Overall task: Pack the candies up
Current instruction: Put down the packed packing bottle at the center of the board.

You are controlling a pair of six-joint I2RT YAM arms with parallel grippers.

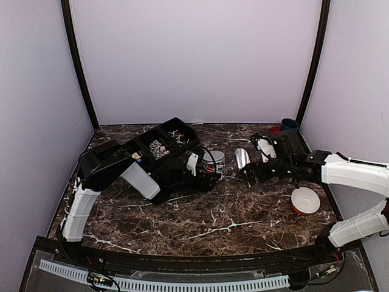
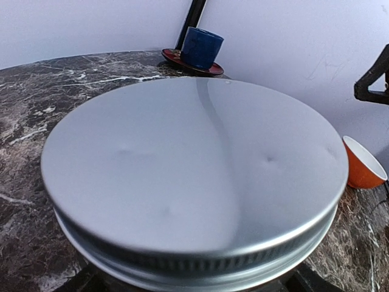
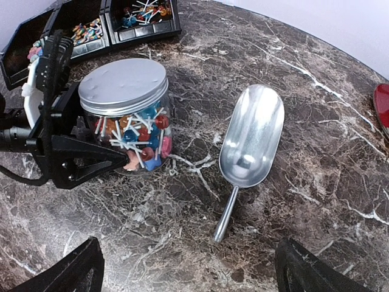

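The candies are small coloured pieces on thin white sticks, packed in a clear round jar [image 3: 137, 137] with a silver screw lid [image 2: 188, 164] on it. More candies [image 3: 85, 30] lie in the black three-compartment tray [image 1: 176, 126]. My left gripper [image 1: 214, 168] is open around the jar at table level, one black finger [image 3: 91, 159] against its near side. A silver scoop [image 3: 252, 137] lies empty on the table to the right of the jar. My right gripper [image 3: 194, 271] is open and empty, above the table just short of the scoop's handle.
An orange bowl [image 1: 305, 201], white inside, stands on the table at the right. A blue cup [image 2: 202, 47] on a red saucer stands at the back right corner. The table is dark marble, enclosed by pale walls.
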